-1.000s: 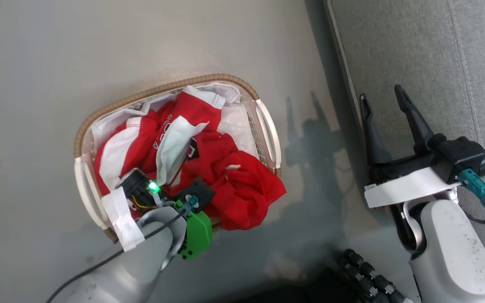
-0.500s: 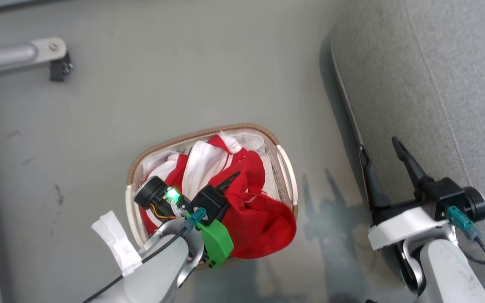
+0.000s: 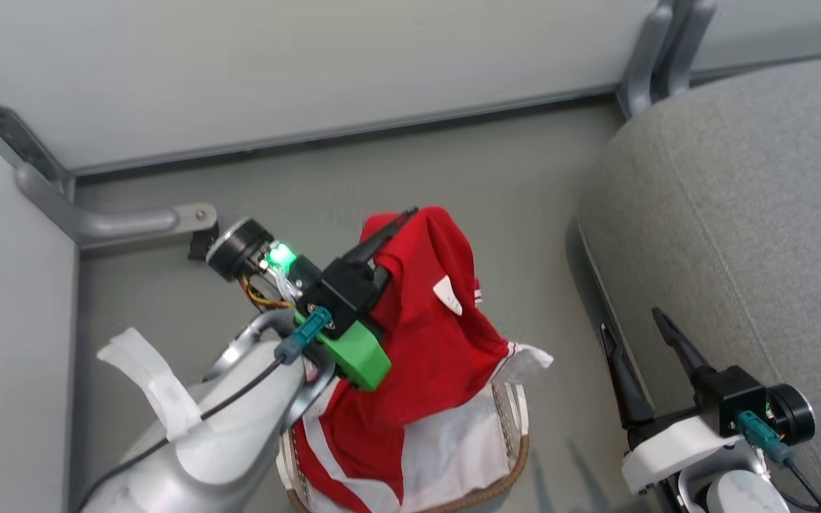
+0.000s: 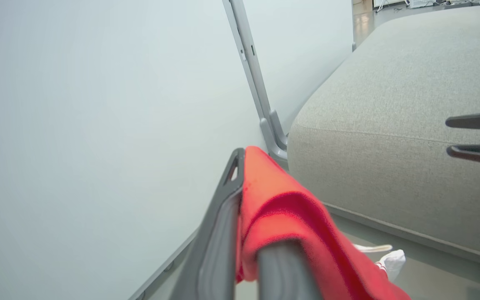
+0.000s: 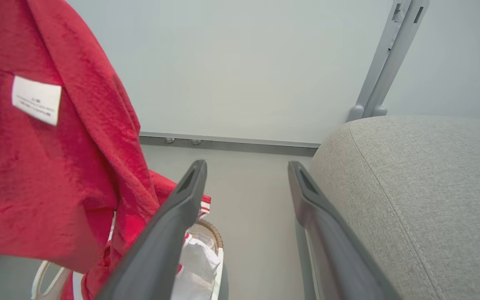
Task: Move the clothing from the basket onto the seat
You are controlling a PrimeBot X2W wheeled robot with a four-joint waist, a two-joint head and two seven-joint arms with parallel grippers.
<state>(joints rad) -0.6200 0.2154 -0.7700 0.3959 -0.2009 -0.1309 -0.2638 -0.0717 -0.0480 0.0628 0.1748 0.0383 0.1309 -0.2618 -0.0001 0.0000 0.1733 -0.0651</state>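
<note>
Grey floor (image 3: 396, 157) is separating the seat (image 3: 738, 214), lying rightward, from your left gripper (image 3: 405, 214), which is clenching the dangling clothing (image 3: 432, 342).

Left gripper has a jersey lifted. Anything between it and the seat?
Yes: the open right gripper hangs at the seat's near edge, between the jersey and the seat. Nothing else visible stands between them. The jersey's lower part seems to reach down into the basket.
</note>
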